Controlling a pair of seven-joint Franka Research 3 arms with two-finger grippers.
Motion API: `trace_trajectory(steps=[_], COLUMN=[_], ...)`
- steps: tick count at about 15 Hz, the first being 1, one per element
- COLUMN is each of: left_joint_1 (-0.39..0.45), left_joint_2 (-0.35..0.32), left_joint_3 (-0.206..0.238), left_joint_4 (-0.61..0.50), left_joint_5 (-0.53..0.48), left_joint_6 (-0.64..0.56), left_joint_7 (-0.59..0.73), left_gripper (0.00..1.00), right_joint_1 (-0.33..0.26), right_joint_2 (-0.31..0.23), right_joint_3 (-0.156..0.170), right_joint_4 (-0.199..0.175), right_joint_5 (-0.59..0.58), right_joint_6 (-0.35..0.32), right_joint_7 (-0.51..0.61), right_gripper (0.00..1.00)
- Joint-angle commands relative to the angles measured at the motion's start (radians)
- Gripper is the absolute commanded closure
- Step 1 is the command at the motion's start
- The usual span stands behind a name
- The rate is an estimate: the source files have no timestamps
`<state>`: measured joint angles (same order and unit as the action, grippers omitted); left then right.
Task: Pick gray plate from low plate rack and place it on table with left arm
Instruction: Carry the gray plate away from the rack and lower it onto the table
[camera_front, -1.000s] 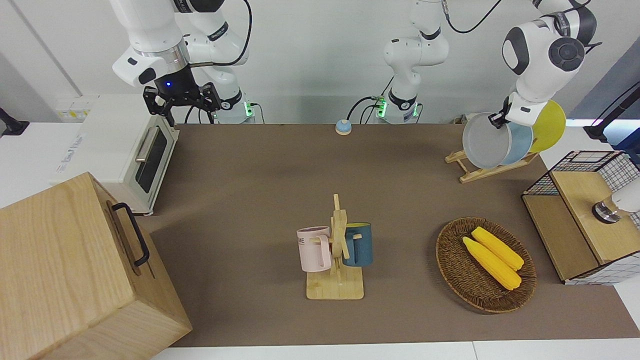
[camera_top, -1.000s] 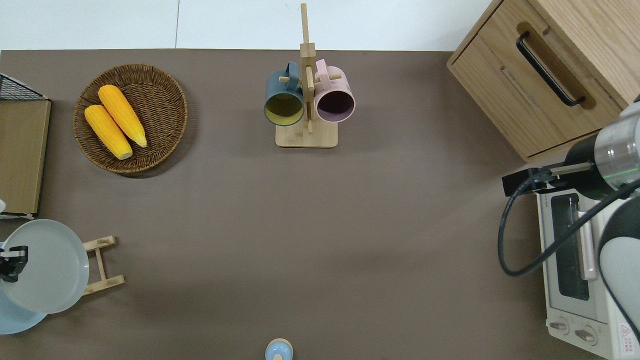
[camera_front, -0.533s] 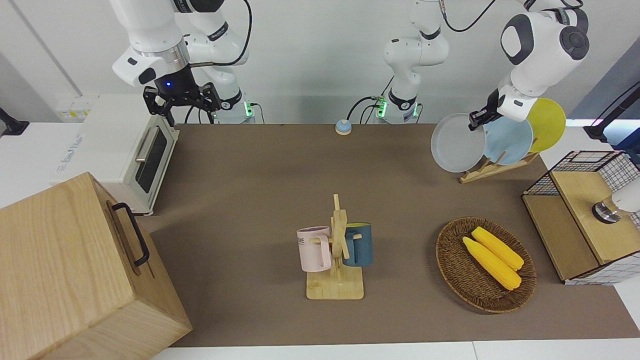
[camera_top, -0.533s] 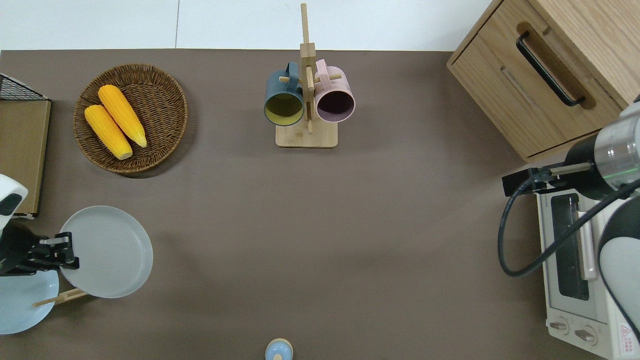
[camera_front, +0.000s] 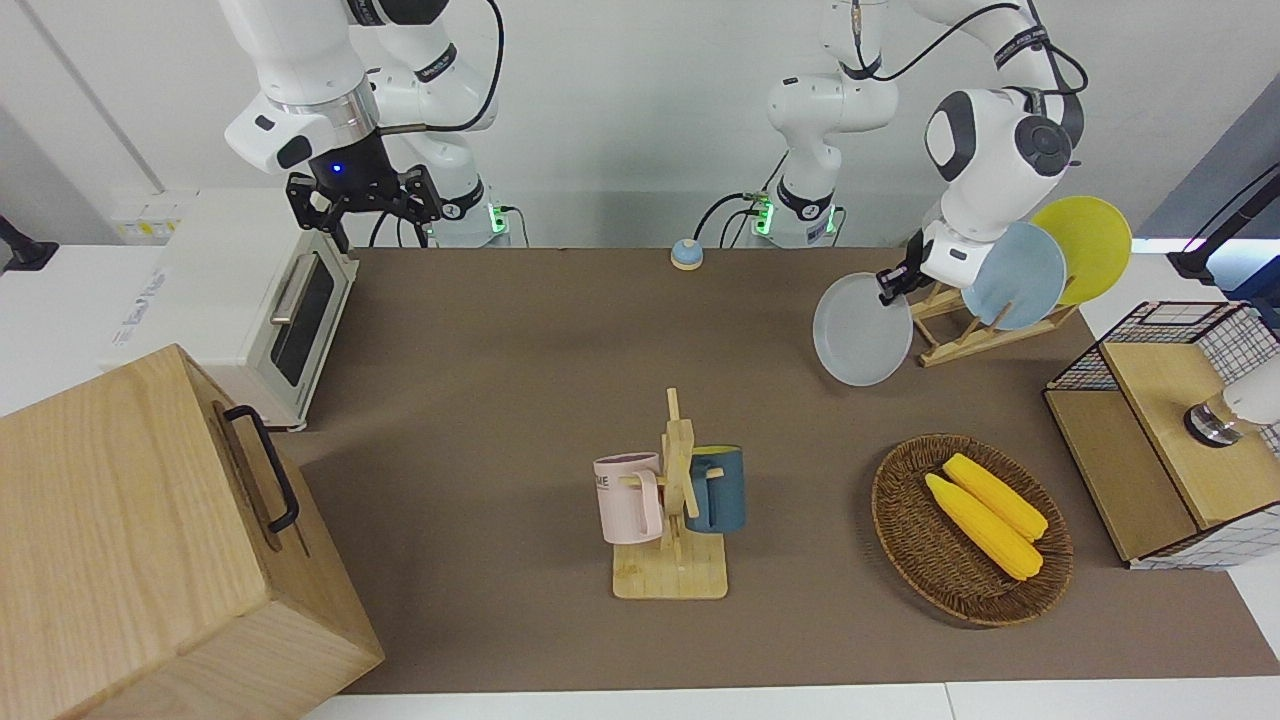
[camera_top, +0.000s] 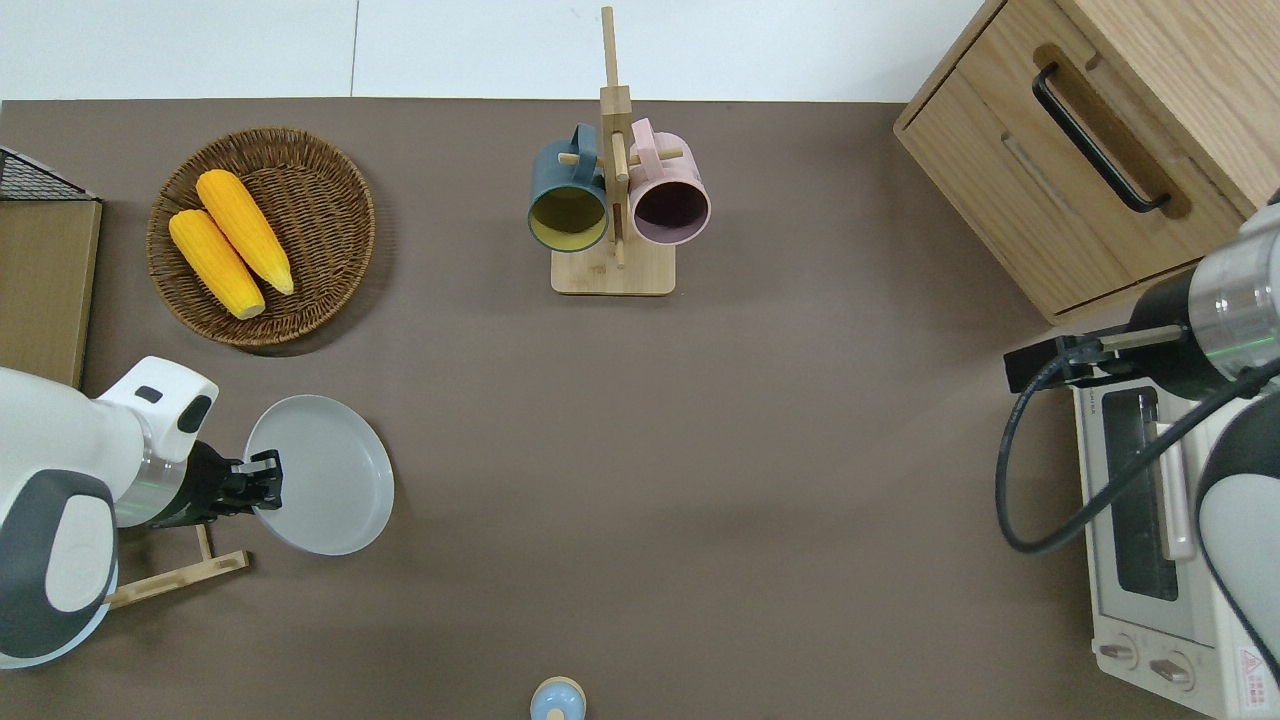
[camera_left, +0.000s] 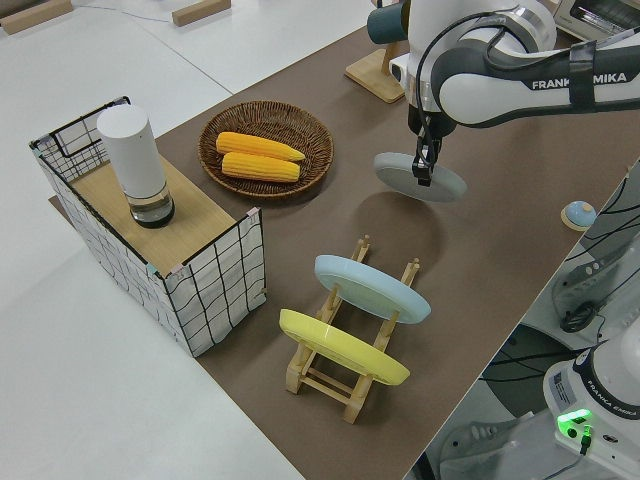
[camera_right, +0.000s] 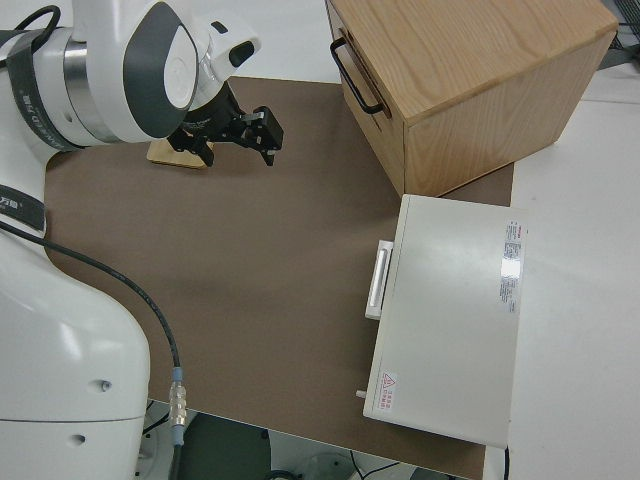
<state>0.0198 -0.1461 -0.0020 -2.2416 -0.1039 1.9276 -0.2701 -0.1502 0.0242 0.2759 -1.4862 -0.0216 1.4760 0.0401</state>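
My left gripper (camera_front: 893, 285) (camera_top: 265, 480) (camera_left: 425, 172) is shut on the rim of the gray plate (camera_front: 862, 332) (camera_top: 325, 488) (camera_left: 420, 180). It holds the plate tilted in the air over bare table (camera_top: 700, 450), just off the low plate rack (camera_front: 965, 342) (camera_top: 180, 575) (camera_left: 345, 375) toward the right arm's end. The plate is clear of the rack's pegs. The right arm is parked, its gripper (camera_front: 365, 200) (camera_right: 265, 132) open and empty.
A light blue plate (camera_front: 1020, 275) and a yellow plate (camera_front: 1085, 235) stand in the rack. A wicker basket (camera_front: 905, 540) with two corn cobs lies farther from the robots. A mug stand (camera_front: 675, 510), a wire crate (camera_front: 1170, 430), a wooden cabinet (camera_front: 150, 540), a toaster oven (camera_front: 250, 300) and a small bell (camera_front: 686, 254) stand around.
My left gripper has carried the gray plate out of the rack, toward the table's middle and lower. The right arm has not moved.
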Motion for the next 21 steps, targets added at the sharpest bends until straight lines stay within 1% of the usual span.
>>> trace_trajectory(steps=[1, 2, 4, 5, 7, 10, 13, 17, 19, 21], left_joint_1=[0.005, 0.005, 0.005, 0.005, 0.006, 0.008, 0.008, 0.008, 0.011, 0.009], left_joint_2=[-0.087, -0.089, -0.07, -0.055, -0.026, -0.026, -0.027, -0.027, -0.026, -0.024], left_joint_3=[-0.006, -0.009, -0.009, -0.009, -0.009, -0.009, -0.007, -0.006, -0.001, -0.001], left_joint_4=[-0.166, -0.179, -0.181, -0.181, -0.181, -0.171, -0.148, -0.098, -0.054, 0.011], left_joint_5=[-0.03, -0.03, -0.031, -0.031, -0.031, -0.028, -0.02, -0.014, 0.038, 0.136], left_joint_6=[0.128, 0.134, 0.133, 0.13, 0.133, 0.126, 0.113, 0.054, 0.01, -0.025], left_joint_7=[-0.005, -0.004, -0.015, -0.032, -0.038, -0.037, -0.044, -0.07, -0.081, -0.098], left_gripper=[1.0, 1.0, 1.0, 0.91, 0.32, 0.03, 0.01, 0.01, 0.01, 0.01], right_joint_1=[-0.019, -0.019, -0.02, -0.019, -0.019, -0.02, -0.019, -0.019, -0.02, -0.02], right_joint_2=[-0.003, -0.001, -0.003, -0.003, -0.003, -0.001, -0.003, -0.001, -0.001, -0.001], right_joint_3=[0.017, 0.017, 0.017, 0.017, 0.017, 0.017, 0.017, 0.017, 0.017, 0.017], right_joint_4=[0.009, 0.009, 0.009, 0.009, 0.009, 0.009, 0.009, 0.009, 0.009, 0.009], right_joint_5=[-0.001, -0.001, -0.001, -0.001, -0.001, -0.001, -0.001, -0.001, -0.001, -0.001], right_joint_6=[-0.014, -0.014, -0.014, -0.014, -0.014, -0.014, -0.014, -0.013, -0.014, -0.014], right_joint_7=[0.012, 0.012, 0.012, 0.012, 0.012, 0.012, 0.012, 0.012, 0.012, 0.012], right_gripper=[0.017, 0.017, 0.017, 0.017, 0.017, 0.017, 0.017, 0.017, 0.017, 0.017])
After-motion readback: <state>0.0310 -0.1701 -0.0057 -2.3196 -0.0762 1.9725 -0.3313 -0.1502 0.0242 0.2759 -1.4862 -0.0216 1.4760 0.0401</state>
